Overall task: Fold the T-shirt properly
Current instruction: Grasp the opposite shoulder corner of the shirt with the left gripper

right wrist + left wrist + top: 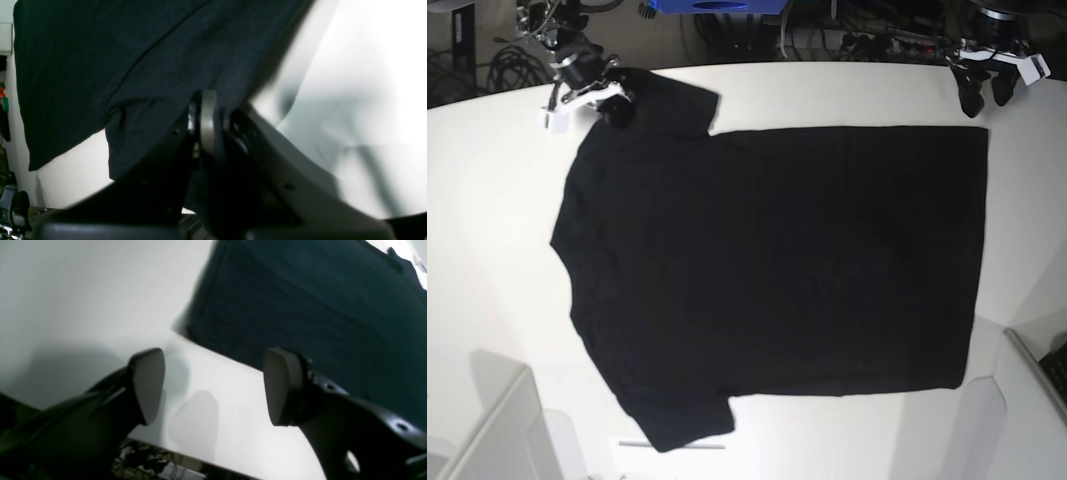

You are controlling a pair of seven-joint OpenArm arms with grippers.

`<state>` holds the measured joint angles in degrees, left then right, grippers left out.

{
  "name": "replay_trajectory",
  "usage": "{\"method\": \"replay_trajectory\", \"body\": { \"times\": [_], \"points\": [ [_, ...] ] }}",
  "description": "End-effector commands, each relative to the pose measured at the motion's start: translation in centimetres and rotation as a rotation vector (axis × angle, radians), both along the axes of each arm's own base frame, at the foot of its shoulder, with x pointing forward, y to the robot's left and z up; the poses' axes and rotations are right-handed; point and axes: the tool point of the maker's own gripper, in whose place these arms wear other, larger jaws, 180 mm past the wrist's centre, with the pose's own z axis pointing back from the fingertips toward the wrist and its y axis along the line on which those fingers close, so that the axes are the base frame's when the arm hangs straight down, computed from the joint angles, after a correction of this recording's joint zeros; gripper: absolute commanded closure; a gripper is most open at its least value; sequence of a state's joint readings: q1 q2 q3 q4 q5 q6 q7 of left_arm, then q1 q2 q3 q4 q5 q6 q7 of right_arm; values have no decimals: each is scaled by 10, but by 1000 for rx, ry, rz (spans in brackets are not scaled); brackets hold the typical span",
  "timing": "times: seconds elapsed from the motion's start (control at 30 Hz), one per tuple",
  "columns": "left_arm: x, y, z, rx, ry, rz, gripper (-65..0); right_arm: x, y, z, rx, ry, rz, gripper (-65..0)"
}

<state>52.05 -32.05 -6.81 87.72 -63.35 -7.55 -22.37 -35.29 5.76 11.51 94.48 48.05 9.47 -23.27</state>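
Though broad, the shirt (777,270) looks limp and light; the right gripper (213,128) pinches its sleeve, while the left gripper (213,386) gapes beside the hem corner.

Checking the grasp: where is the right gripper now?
In the base view it sits at the table's far left, the right gripper shut on the T-shirt at its upper sleeve; the right wrist view shows cloth pinched between the fingers.

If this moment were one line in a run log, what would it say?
T-shirt: flat, plain side up on white table | right gripper: shut on sleeve | left gripper: open, empty, near hem corner
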Motion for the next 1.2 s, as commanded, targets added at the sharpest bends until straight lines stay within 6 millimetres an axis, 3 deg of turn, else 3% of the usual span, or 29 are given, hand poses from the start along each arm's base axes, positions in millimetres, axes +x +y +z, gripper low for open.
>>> {"method": "replay_trajectory", "body": {
  "times": [0.0, 0.1, 0.2, 0.47, 0.67, 0.87, 1.17],
  "points": [
    [3, 8, 8, -8, -29, 39, -448, -28, -1, -18, -29, 130, 29, 0],
    [8, 29, 6, -65, 9, 124, -448, -28, -1, -18, -30, 131, 30, 0],
    [16, 36, 2, -113, 61, 133, -448, -28, -1, -18, -30, 131, 30, 0],
    [46, 19, -6, -140, 115, 37, -448, -27, -1, -18, -30, 128, 30, 0],
    [46, 23, -22, -170, 184, 89, -448, -27, -2, -18, -31, 128, 29, 0],
    [59, 10, -21, -190, 184, 22, -441, -26, -2, -18, -31, 127, 29, 0],
    [67, 1, -25, -203, 186, -5, -206, -25, -2, -18, -31, 125, 28, 0]
  ]
}}
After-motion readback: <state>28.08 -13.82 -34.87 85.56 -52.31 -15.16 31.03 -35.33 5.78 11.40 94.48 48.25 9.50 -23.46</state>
